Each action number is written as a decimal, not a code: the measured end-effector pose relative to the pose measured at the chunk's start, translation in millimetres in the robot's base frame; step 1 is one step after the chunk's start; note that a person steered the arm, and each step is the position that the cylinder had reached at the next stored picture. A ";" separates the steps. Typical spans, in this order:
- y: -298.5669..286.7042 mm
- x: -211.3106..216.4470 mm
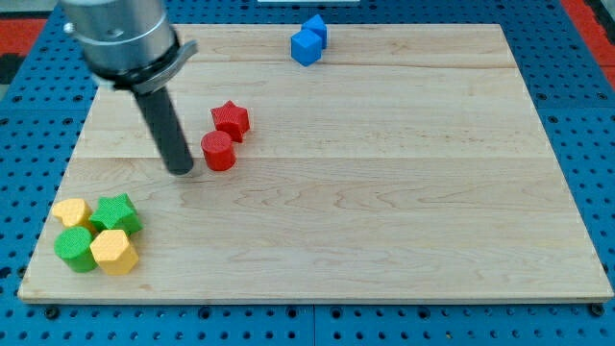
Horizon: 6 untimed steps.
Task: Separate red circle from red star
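Observation:
A red circle block [218, 151] lies on the wooden board, left of centre. A red star block [231, 120] sits just above and to the right of it, touching or nearly touching. My tip [182, 170] rests on the board just to the left of the red circle, a small gap apart. The dark rod rises from it towards the view's top left.
A blue block [308, 40] sits at the board's top edge. In the bottom left corner a cluster holds a yellow block [71, 212], a green star [116, 213], a green block [74, 248] and a yellow hexagon [113, 252]. The wooden board [384, 192] is edged by blue pegboard.

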<state>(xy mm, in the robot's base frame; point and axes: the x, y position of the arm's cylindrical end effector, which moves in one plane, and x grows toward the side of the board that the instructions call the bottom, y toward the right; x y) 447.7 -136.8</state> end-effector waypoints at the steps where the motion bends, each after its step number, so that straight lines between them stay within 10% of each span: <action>1: 66.6 -8.7; 6: 138.3 -106.9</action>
